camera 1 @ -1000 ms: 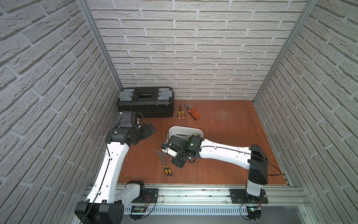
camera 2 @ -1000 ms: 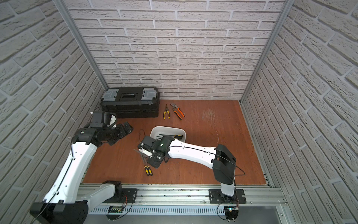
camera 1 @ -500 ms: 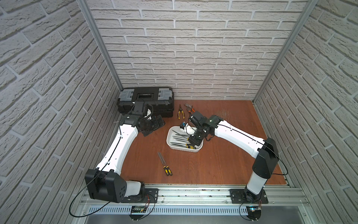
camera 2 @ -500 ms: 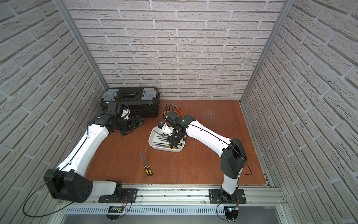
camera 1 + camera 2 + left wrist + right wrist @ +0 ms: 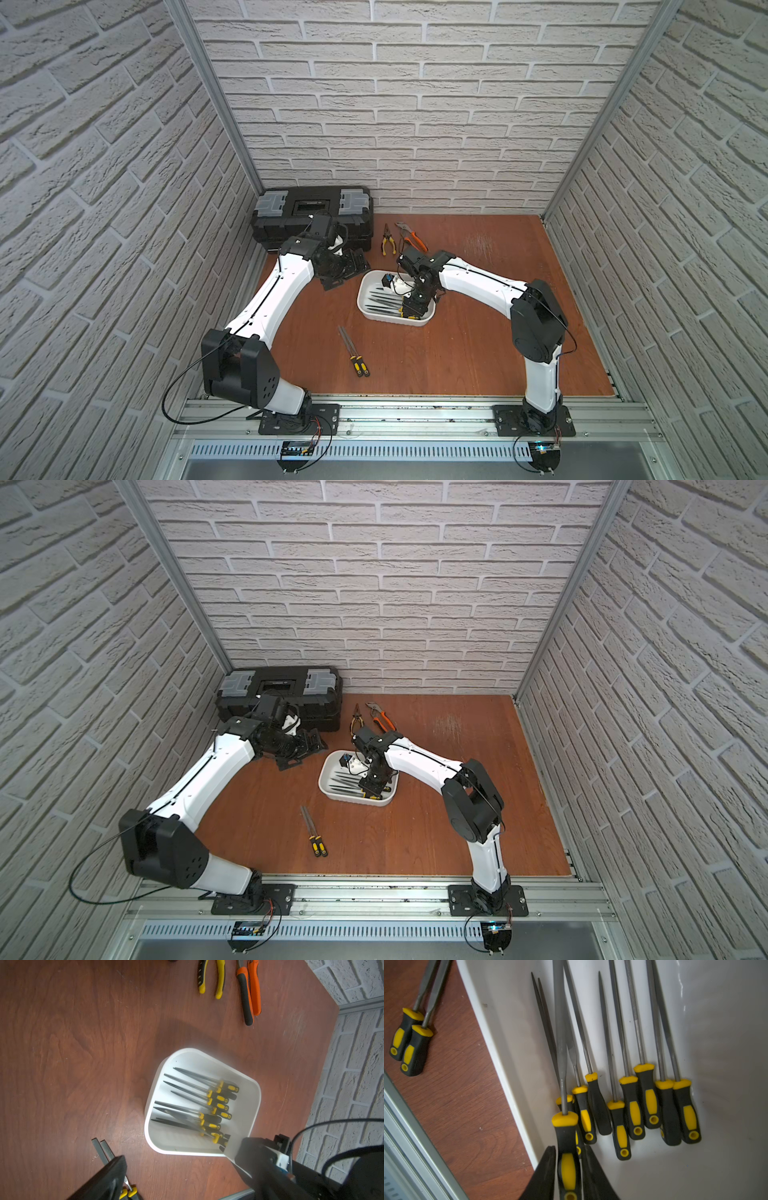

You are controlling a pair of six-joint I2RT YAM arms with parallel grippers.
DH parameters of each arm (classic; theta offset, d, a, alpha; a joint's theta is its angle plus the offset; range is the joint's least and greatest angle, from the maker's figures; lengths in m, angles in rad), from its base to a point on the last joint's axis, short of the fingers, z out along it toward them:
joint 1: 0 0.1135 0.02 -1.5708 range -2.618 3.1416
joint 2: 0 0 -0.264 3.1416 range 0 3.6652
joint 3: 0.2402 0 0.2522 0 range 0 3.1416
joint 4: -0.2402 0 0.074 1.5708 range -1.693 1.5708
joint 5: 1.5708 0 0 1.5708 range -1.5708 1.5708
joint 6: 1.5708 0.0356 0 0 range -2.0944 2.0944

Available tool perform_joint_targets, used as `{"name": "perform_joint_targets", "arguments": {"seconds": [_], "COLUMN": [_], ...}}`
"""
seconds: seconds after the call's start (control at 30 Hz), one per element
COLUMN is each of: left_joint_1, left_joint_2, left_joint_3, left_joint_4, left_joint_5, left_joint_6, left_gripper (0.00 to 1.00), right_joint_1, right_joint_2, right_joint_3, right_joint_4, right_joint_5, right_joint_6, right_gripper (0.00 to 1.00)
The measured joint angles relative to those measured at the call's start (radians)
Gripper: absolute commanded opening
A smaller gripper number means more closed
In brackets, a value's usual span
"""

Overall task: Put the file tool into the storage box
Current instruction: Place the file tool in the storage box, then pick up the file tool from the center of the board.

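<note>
Two steel files with black-and-yellow handles [image 5: 353,353] are still out on the brown wooden table [image 5: 478,353], between the box and the front edge, so there are more trips to go. Just changed: the right gripper [image 5: 412,309] is down over the white shallow plastic storage box [image 5: 388,320], mid-table, with one more file of the same kind [image 5: 567,1140]. In the right wrist view its handle sits between the jaws, raised above the row of files already in the box [image 5: 650,1101], blade running along them. Thin gaps show on either side of the handle, so release looks started, but I can't tell if it's still pinched. My read: placement is nearly done, and if the jaws open further it should drop onto the row. A second ago the right arm was reaching front-left, gripper higher over the table just in front of the box; it has since swung back over it. The left gripper [image 5: 349,272], jaws wide and empty, has shifted nearer the box's back-left corner, in front of the black toolbox with grey latches [image 5: 311,208].
</note>
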Motion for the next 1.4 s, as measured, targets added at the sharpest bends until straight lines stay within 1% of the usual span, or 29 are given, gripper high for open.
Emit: {"name": "perform_joint_targets", "arguments": {"seconds": [0.13,0.3,0.4,0.53,0.67,0.83,0.93,1.03,1.1,1.27,1.4], "left_joint_1": [0.002,0.022,0.041,0.085,0.116,0.082,0.063,0.055,0.070,0.153,0.157], "left_joint_2": [-0.002,-0.019,-0.040,-0.088,-0.130,-0.093,-0.076,-0.091,-0.132,-0.280,-0.325], "left_joint_3": [-0.001,-0.009,-0.030,-0.086,-0.124,-0.095,-0.087,-0.089,-0.111,-0.188,-0.245], "left_joint_4": [-0.007,-0.012,-0.016,-0.014,-0.002,0.009,0.017,0.003,0.000,-0.042,-0.054], "left_joint_5": [-0.018,-0.034,-0.045,-0.054,-0.060,-0.060,-0.060,-0.114,-0.153,-0.179,-0.175], "left_joint_6": [0.000,0.003,0.011,0.016,0.014,0.025,0.015,-0.010,-0.020,-0.021,-0.033], "left_gripper": [0.98,0.98,0.98,0.98,0.98,0.98,0.98,0.98,0.98,0.98,0.98], "right_joint_1": [0.001,0.001,0.001,0.002,0.016,0.067,0.122,0.196,0.238,0.323,0.354], "right_joint_2": [0.017,0.015,-0.007,-0.098,-0.248,-0.403,-0.439,-0.427,-0.398,-0.262,-0.172], "right_joint_3": [0.000,0.000,0.001,-0.002,-0.060,-0.206,-0.314,-0.378,-0.381,-0.325,-0.274], "right_joint_4": [0.006,0.019,0.029,0.042,0.082,0.145,0.195,0.223,0.235,0.252,0.251], "right_joint_5": [0.016,0.077,0.146,0.211,0.259,0.302,0.301,0.281,0.251,0.174,0.120], "right_joint_6": [-0.006,0.009,0.074,0.230,0.413,0.657,0.775,0.853,0.882,0.903,0.903], "right_gripper": [0.46,0.50,0.51,0.52,0.52,0.52,0.52,0.53,0.53,0.54,0.54]}}
